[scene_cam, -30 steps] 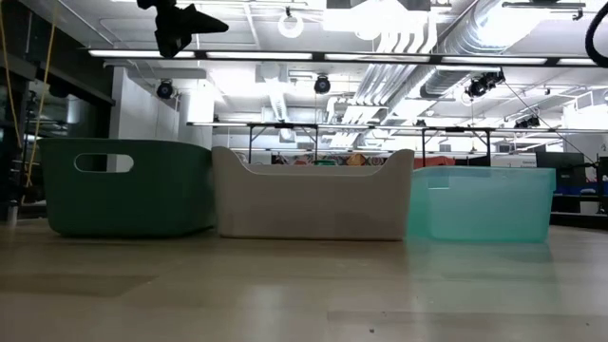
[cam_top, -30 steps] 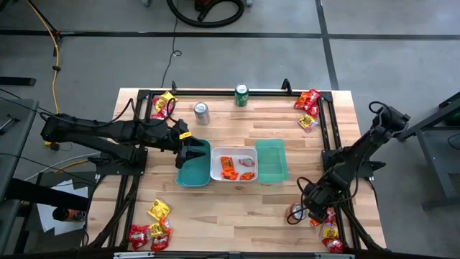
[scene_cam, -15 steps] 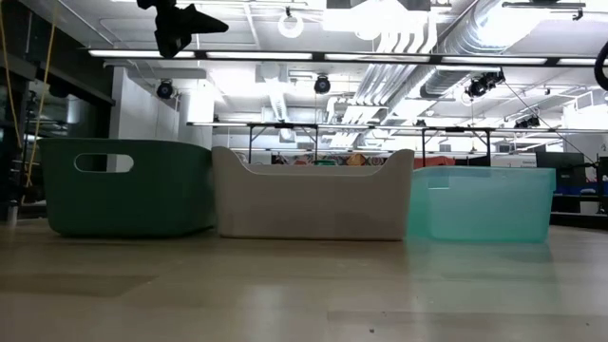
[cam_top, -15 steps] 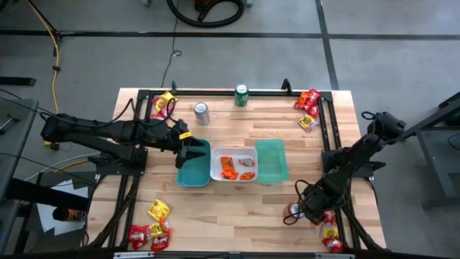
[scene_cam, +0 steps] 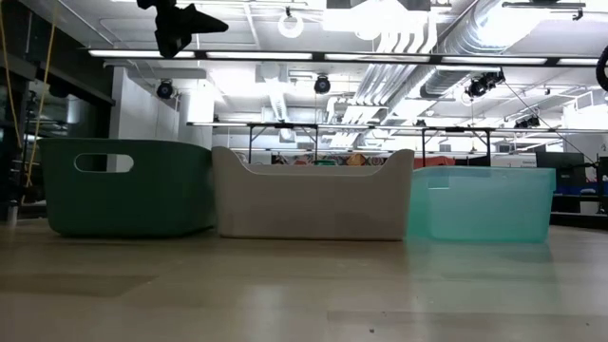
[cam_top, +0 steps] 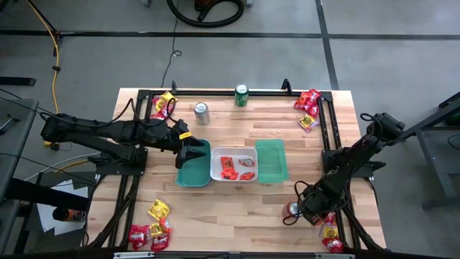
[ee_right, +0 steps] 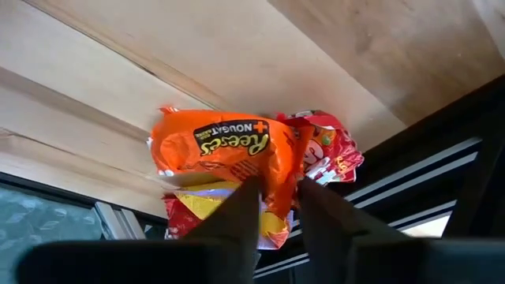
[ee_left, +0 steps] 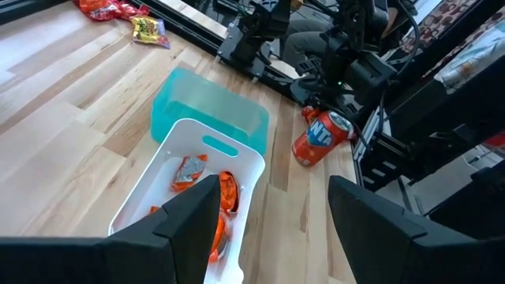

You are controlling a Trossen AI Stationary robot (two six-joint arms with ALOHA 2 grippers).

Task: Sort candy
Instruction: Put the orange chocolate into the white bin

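Observation:
Candy packets lie in piles at the table's corners: far left (cam_top: 163, 105), far right (cam_top: 309, 109), near left (cam_top: 152, 229) and near right (cam_top: 330, 232). More orange packets (ee_left: 225, 193) lie in the white tray (cam_top: 233, 176). My right gripper (cam_top: 310, 207) is down at the near-right pile, shut on an orange packet (ee_right: 229, 146) that tops yellow and red ones. My left gripper (ee_left: 272, 229) hangs open above the seam between the dark green tray (cam_top: 191, 173) and the white tray, touching nothing. My right gripper pinches the orange packet between its two fingers at one edge (ee_right: 274, 185). The fingers (ee_right: 237, 213) come steeply from above, slanting down. The packet rests on the yellow and red packets beneath it, beside the black frame rail.
A light teal tray (cam_top: 271, 160) stands to the right of the white one. A silver can (cam_top: 201, 113) and a green can (cam_top: 241, 95) stand near the far edge. A red can (cam_top: 292, 211) sits tilted just left of my right gripper. Black rails (cam_top: 323, 137) frame the table.
My right arm has sunk a little toward the near-right candy pile, its wrist rolling slightly. The left arm and the trays have kept still.

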